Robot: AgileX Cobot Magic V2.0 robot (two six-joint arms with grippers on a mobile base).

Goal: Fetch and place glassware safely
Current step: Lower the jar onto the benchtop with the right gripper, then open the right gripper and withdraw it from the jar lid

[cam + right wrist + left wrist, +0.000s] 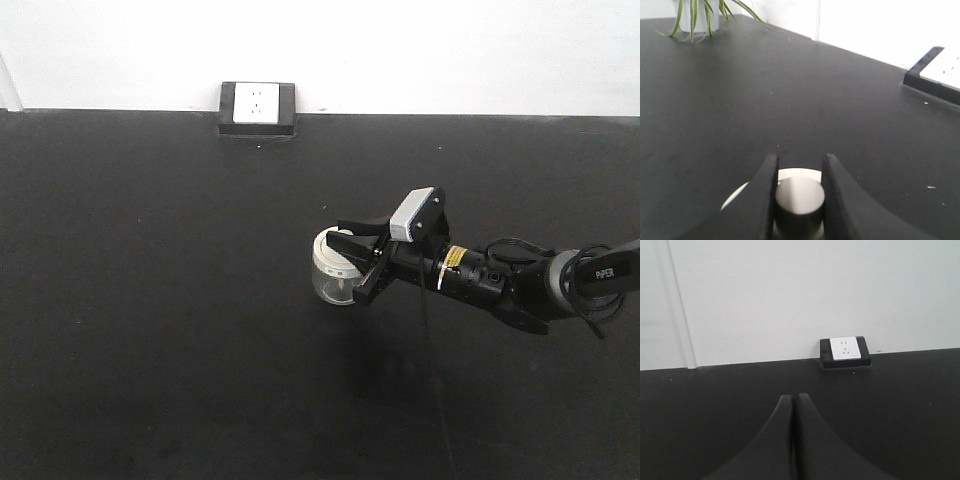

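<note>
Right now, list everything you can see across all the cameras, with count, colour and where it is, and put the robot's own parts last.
Glass jar: one, clear with cream-white lid, mid-table, gripped by its lid knob.
Wall socket: one, white in a black frame, at the table's far edge against the wall.
Potted plant: one, green leaves, far corner in the right wrist view.
Table: one, black.
Right hand: one, black, shut on the jar's knob.
Left hand: one, black, shut, empty.
</note>
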